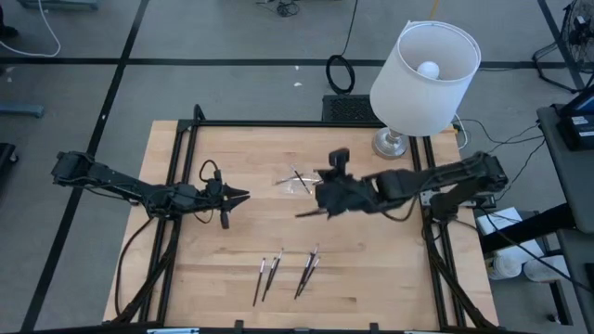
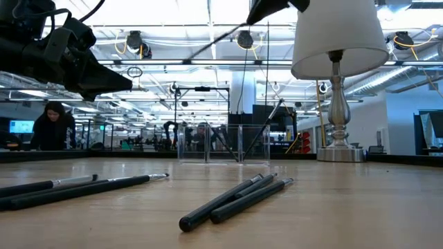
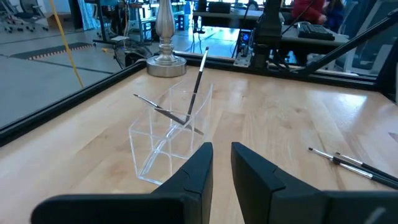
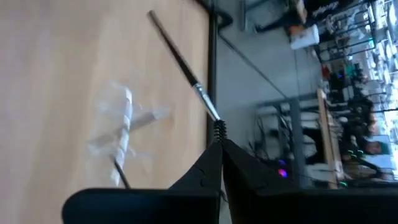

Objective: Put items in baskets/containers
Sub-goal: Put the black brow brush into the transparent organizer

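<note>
A clear, open-topped box [image 1: 297, 182] [image 3: 168, 140] stands mid-table; two thin dark brushes [image 3: 198, 84] lean in it, sticking out over its rim. Two groups of brushes [image 1: 269, 276] [image 1: 308, 270] lie flat toward the table's near edge, large in the low view [image 2: 235, 197]. My right gripper [image 1: 327, 208] [image 4: 219, 146] hovers just right of the box, shut on one more brush [image 1: 308, 212] [image 2: 214, 41]. My left gripper [image 1: 243, 196] [image 3: 221, 152] is left of the box, pointing at it, slightly open and holding nothing. My right gripper pinches the brush between its two fingertips at the bristle end [image 4: 217, 129], just past the silvery ferrule [image 4: 204, 98]. The dark handle [image 4: 168, 37] sticks straight out beyond the fingers. The brush is lifted clear of the table, slanting down toward the near-left [image 2: 208, 47].
A white-shaded lamp [image 1: 422, 70] on a metal base [image 1: 393, 144] [image 2: 339, 152] stands at the table's far right. A black frame rail [image 1: 278, 123] runs around the wooden top. Bare wood [image 1: 390, 269] lies right of the loose brushes. People sit in the room beyond the table.
</note>
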You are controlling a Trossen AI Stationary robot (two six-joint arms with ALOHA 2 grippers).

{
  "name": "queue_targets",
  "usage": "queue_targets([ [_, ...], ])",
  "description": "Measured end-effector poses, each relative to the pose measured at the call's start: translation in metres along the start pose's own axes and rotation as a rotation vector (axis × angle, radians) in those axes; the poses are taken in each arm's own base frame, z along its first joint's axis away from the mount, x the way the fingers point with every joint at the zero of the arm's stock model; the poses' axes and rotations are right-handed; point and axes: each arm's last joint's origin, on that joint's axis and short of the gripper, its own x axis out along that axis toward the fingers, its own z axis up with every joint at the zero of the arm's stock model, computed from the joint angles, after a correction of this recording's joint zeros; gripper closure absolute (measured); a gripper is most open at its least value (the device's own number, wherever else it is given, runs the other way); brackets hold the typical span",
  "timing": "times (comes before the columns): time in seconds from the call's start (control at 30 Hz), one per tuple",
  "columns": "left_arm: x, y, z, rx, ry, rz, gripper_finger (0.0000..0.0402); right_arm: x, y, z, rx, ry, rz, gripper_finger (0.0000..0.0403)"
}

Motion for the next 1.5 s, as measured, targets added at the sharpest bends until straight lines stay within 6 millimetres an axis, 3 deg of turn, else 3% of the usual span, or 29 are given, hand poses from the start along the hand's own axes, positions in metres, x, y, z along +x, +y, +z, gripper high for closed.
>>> queue_targets([
  [0.1,0.0,0.0,0.0,-0.001,0.0,0.001,0.0337,0.012,-0.015,0.003,-0.067,0.063,-0.01,0.0403],
  [0.23,0.0,0.0,0.0,-0.003,0.0,0.0,0.0337,0.043,-0.018,0.004,-0.188,0.174,-0.001,0.0403],
  [0.43,0.0,0.0,0.0,-0.004,0.001,0.0,0.0337,0.091,0.0,-0.002,-0.396,0.334,0.012,0.0403],
  [0.6,0.0,0.0,0.0,-0.003,0.002,0.0,0.0337,0.109,0.013,-0.001,-0.411,0.344,0.053,0.0403],
  [0.83,0.0,0.0,-0.001,0.0,0.009,0.002,0.0337,0.108,0.016,0.0,-0.422,0.339,0.056,0.0403],
  [1.2,0.0,0.0,-0.001,-0.004,0.008,0.002,0.0337,0.076,-0.003,0.005,-0.435,0.286,-0.023,0.0403],
  [1.5,0.0,0.0,-0.001,-0.013,0.008,0.001,0.0337,0.073,0.014,0.015,-0.451,0.199,0.071,0.0403],
])
